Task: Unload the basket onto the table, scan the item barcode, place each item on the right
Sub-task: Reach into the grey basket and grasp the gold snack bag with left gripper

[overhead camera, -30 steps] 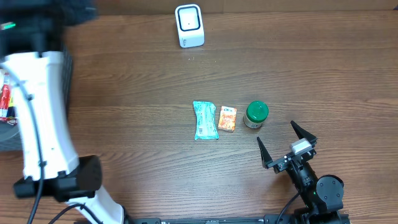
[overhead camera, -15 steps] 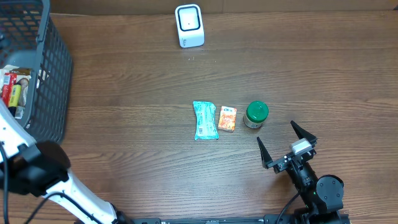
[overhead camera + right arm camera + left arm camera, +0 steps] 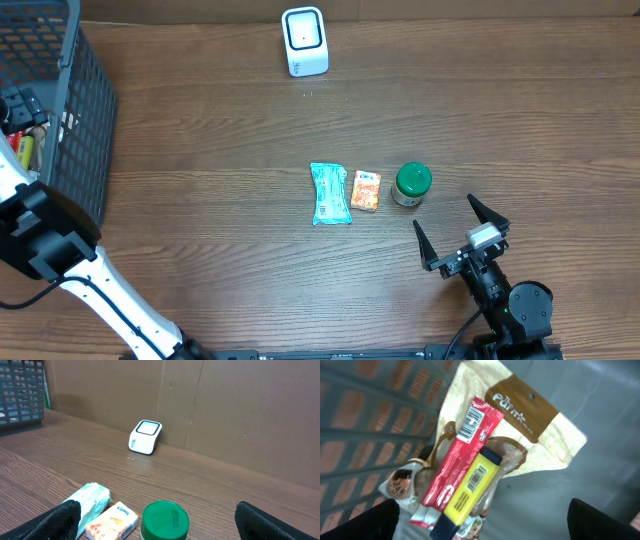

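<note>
Since the earlier frame the left arm (image 3: pixel 45 235) has swung further towards the left edge of the table. Its head now reaches down into the grey basket (image 3: pixel 70 110). Nothing else has changed place.

From overhead, the white scanner (image 3: pixel 304 41) stands at the far edge with its window up. I think it is placed so that both arms can bring a barcode over it. A teal packet (image 3: pixel 330 193), an orange box (image 3: pixel 366 190) and a green-lidded jar (image 3: pixel 411 184) lie in a row in the middle of the table (image 3: pixel 200 150), close together. The right gripper (image 3: pixel 443 211) rests near the jar with its jaws spread wide and holds nothing. It seems to be only waiting.

In the left wrist view, the left gripper (image 3: pixel 485 527) hangs over the basket contents, and its two fingers (image 3: pixel 365 520) show at the lower corners, far apart, with nothing between them. Below it a red stick packet (image 3: pixel 460 460) and a yellow item (image 3: pixel 470 485) lie side by side on a beige pouch (image 3: pixel 530 420). Both have the barcode facing up. One of them is probably the item to scan, but I cannot tell which. The wide opening fits an approach from above.

In the right wrist view, the scanner faces this camera from across the table, well apart from the row of three items in front. The basket corner shows at the far left.
</note>
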You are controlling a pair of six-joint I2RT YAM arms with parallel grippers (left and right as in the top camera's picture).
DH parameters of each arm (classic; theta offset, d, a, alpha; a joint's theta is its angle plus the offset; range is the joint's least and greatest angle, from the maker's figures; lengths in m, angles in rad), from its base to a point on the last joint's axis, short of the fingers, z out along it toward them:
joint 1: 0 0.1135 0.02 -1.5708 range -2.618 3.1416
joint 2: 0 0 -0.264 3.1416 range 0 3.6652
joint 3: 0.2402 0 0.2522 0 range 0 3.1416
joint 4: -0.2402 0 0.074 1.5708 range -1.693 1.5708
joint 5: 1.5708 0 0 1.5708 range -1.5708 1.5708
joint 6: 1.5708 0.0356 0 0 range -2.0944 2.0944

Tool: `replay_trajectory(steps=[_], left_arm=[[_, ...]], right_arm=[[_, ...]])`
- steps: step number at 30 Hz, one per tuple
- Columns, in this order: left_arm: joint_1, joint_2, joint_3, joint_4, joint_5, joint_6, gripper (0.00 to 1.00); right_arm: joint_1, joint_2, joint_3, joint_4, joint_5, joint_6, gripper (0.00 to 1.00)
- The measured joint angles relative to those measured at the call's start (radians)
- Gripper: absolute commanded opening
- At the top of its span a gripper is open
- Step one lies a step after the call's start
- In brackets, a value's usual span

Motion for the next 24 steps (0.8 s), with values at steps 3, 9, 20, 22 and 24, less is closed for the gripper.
replay_trajectory(steps=[3, 9, 20, 22, 24], left_arm=[[0.010, 0.016, 0.000, 0.005, 0.002, 0.044, 0.93], [0.051, 0.055, 0.000, 0.007, 0.025, 0.118, 0.92], [0.084, 0.133, -0.001, 0.028, 0.091, 0.193, 0.96], [0.084, 0.163, -0.001, 0.028, 0.100, 0.204, 1.00], [0.084, 0.189, -0.001, 0.028, 0.111, 0.212, 1.00]], right_arm=[[0.000, 0.000, 0.000, 0.000, 0.000, 0.000, 1.00], [0.000, 0.000, 0.000, 0.000, 0.000, 0.000, 1.00], [0.000, 0.000, 0.000, 0.000, 0.000, 0.000, 1.00], [0.000, 0.000, 0.000, 0.000, 0.000, 0.000, 1.00], [0.000, 0.000, 0.000, 0.000, 0.000, 0.000, 1.00]])
